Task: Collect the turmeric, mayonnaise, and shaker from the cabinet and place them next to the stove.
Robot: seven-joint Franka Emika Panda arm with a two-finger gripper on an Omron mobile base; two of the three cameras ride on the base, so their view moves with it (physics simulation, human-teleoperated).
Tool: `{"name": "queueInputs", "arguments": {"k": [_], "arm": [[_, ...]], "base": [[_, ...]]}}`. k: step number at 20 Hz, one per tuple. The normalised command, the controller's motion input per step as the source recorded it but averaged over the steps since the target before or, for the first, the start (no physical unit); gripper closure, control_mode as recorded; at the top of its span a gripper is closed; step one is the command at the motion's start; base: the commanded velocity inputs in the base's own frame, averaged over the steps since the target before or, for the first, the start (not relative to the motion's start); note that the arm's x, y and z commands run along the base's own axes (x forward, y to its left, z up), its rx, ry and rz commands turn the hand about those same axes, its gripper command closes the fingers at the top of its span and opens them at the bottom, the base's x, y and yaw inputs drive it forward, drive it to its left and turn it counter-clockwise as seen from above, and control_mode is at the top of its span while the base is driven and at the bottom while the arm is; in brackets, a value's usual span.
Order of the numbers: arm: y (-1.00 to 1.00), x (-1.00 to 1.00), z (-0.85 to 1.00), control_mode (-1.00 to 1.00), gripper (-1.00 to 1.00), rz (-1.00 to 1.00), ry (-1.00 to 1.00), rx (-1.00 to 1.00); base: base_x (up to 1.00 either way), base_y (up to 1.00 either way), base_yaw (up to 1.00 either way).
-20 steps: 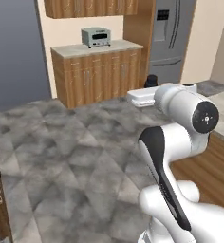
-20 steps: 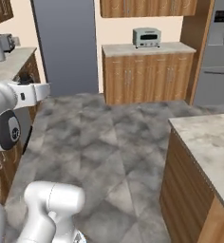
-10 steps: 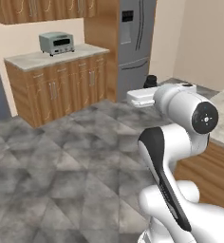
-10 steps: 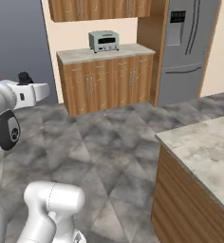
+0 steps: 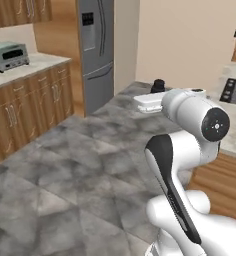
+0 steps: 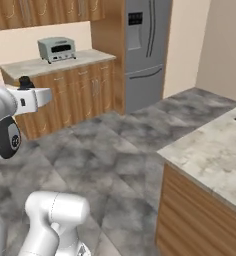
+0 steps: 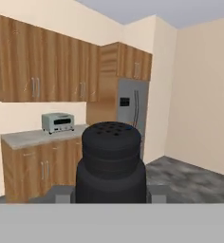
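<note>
Black shaker [image 7: 111, 161] upright, clamped in the hand [image 7: 111, 193], perforated top up, carried in mid-air above the grey floor [image 5: 80, 165]. Arm folded at the elbow, forearm level, pointing toward fridge [image 7: 133, 118] and toaster oven [image 7: 58, 122] on far worktop [image 7: 33, 137].

Shaker [image 7: 112, 161] base cut off, perhaps hiding end effector [image 7: 112, 194] fingertips.
</note>
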Motion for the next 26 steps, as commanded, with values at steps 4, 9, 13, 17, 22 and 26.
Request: {"name": "queueInputs", "arguments": {"k": [4, 9, 13, 17, 22, 26], "arm": [[0.0, 0.0, 0.0, 1.0, 1.0, 0.0, 0.0, 0.0], [0.0, 0.0, 0.0, 1.0, 1.0, 0.0, 0.0, 0.0], [0.0, 0.0, 0.0, 1.0, 1.0, 0.0, 0.0, 0.0], [0.0, 0.0, 0.0, 1.0, 1.0, 0.0, 0.0, 0.0], [0.0, 0.0, 0.0, 1.0, 1.0, 0.0, 0.0, 0.0], [0.0, 0.0, 0.0, 1.0, 1.0, 0.0, 0.0, 0.0]], "base": [[0.59, 0.53, -0.51], [0.62, 0.58, -0.5], [0.62, 0.59, -0.5], [0.91, 0.52, -0.44], [0.76, 0.57, -0.47], [0.61, 0.55, -0.52]]}}
